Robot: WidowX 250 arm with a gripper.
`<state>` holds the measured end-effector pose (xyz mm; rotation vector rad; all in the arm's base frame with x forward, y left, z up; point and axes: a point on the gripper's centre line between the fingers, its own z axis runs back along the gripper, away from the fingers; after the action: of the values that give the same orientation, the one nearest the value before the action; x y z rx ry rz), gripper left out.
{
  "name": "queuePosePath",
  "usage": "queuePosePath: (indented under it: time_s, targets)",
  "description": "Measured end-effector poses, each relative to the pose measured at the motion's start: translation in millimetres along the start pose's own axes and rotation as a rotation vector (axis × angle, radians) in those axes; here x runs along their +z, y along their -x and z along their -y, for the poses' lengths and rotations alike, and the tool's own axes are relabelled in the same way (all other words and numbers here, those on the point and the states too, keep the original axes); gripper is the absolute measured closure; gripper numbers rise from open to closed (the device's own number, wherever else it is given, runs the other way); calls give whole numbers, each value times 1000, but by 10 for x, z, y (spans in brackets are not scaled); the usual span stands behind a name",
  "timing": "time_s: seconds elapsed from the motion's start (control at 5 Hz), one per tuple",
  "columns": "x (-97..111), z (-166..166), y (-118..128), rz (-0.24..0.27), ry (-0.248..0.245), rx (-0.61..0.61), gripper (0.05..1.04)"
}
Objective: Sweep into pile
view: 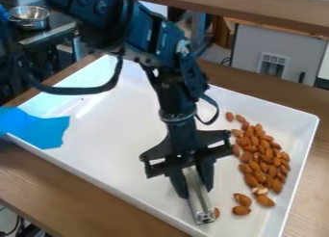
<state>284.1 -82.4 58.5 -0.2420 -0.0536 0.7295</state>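
Currently, a silver metal bar (200, 202) is clamped in the black two-finger gripper (195, 189), lower centre; brown almonds (265, 144) are clustered at right in a white rectangular tray (116, 139). The lone almond (217, 213) beside the bar could be missed if swept too high.

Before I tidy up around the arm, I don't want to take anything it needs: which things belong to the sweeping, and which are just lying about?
Part of the job:
almonds
white tray they lie in
metal bar held in the gripper

Apparently just lying about:
blue sheet over a tray corner
metal bowl in the background
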Motion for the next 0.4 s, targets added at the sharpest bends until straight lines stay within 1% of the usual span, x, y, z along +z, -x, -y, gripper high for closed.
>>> queuePosePath:
  time_s: [0.2,0.4]
  targets:
    - [-37,97,-41,23,5,10,709]
    - [-61,255,-105,32,11,51,708]
